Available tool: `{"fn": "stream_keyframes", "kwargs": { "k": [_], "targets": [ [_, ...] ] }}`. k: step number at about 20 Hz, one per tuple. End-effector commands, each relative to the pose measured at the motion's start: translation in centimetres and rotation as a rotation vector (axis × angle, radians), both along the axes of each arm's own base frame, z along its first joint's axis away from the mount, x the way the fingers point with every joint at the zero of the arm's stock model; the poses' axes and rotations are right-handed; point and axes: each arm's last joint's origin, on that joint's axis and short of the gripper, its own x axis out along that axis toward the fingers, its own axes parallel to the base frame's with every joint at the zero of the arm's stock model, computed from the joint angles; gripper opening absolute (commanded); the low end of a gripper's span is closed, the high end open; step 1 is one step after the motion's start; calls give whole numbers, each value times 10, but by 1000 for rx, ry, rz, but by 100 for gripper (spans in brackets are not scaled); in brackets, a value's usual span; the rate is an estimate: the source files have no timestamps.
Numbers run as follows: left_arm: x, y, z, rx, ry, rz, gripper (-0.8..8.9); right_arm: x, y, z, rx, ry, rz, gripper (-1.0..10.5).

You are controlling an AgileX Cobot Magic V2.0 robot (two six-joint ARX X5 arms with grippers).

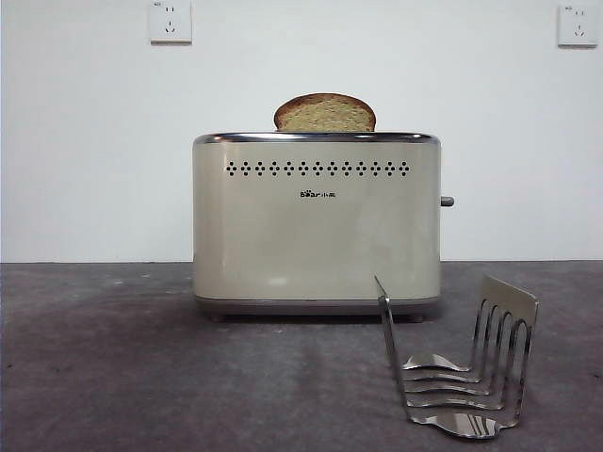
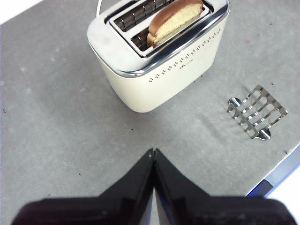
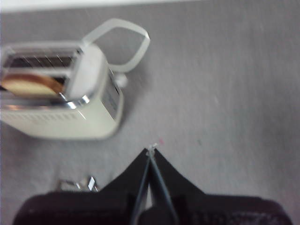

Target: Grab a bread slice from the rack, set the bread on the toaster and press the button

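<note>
The left gripper [image 2: 153, 151] hangs above bare grey table [image 2: 56, 122], its black jaws pressed together. Well beyond it the cream toaster [image 2: 159, 51] holds the slice of bread [image 2: 176, 21] in one slot. The steel rack [image 2: 258, 111] lies apart, empty.

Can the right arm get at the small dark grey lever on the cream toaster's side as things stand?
Probably yes. The right gripper, shut, hangs over bare grey table on the side of the cream toaster where the dark grey lever sticks out. Nothing lies between; the steel rack sits lower, nearer the front.
</note>
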Motion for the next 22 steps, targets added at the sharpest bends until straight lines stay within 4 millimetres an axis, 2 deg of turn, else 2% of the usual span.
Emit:
{"fn": "stream_keyframes", "kwargs": {
  "k": [1,7,11,15,17,19,20,22],
  "targets": [
    [3,-2,-2,15,3,-4,-8,8,0,-7,-24,72,-9,0],
    [17,-13,-9,47,44,-4,-3,46,0,-20,-33,167,-14,0],
    [18,-14,-10,58,42,-11,-3,73,0,-33,-35,245,-13,0],
    [7,-4,-3,64,-12,-41,-3,95,0,-45,-38,310,-14,0],
    [2,4,1,130,-84,-78,-3,105,0,-50,-38,326,-14,0],
    [2,11,6,118,-175,-93,-3,113,1,-53,-38,322,-14,0],
    [1,15,6,100,-216,-91,-3,116,1,-54,-38,316,-14,0],
    [1,25,-8,50,-283,-44,-3,120,1,-54,-38,287,-14,0]
  ]
}}
